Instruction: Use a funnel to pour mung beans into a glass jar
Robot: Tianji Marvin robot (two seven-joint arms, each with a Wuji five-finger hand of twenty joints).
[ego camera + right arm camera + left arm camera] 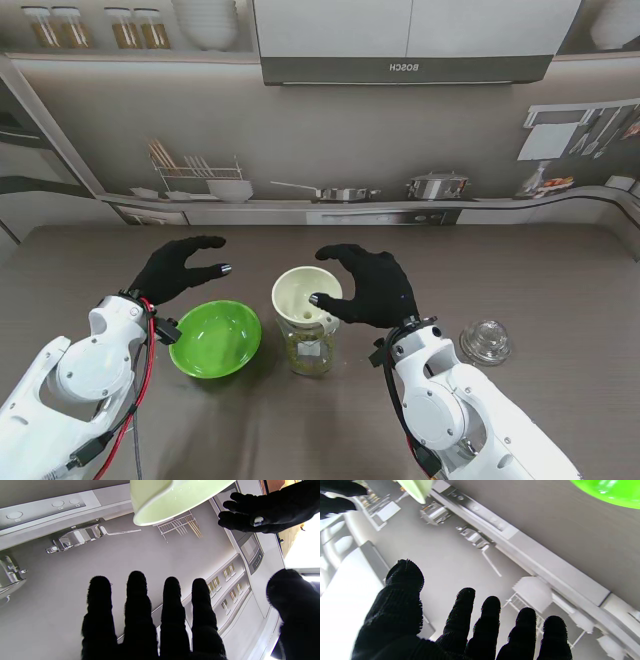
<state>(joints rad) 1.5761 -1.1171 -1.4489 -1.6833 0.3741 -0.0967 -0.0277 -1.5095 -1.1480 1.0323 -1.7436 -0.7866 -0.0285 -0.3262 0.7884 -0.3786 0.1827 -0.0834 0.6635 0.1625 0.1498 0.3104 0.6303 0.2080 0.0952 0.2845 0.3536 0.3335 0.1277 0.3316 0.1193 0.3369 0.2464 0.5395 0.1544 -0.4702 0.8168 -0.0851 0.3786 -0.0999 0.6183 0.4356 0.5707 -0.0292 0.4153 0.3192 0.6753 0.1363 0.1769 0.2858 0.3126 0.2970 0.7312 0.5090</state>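
Observation:
A pale cream funnel (pixel 303 293) sits in the mouth of a glass jar (pixel 310 350) holding mung beans, at the table's middle. A bright green bowl (pixel 215 338) stands just left of the jar; it looks empty. My right hand (pixel 370 285) hovers open beside the funnel's right rim, thumb tip over the rim, holding nothing. My left hand (pixel 180 268) is open above the table, just beyond the bowl. The funnel's rim (pixel 160 502) shows in the right wrist view with my left hand (pixel 267 512) past it. The bowl's edge (pixel 610 492) shows in the left wrist view.
A glass jar lid (pixel 485 342) lies on the table to the right of my right arm. The brown table (pixel 560 290) ends at a kitchen backdrop wall on the far side.

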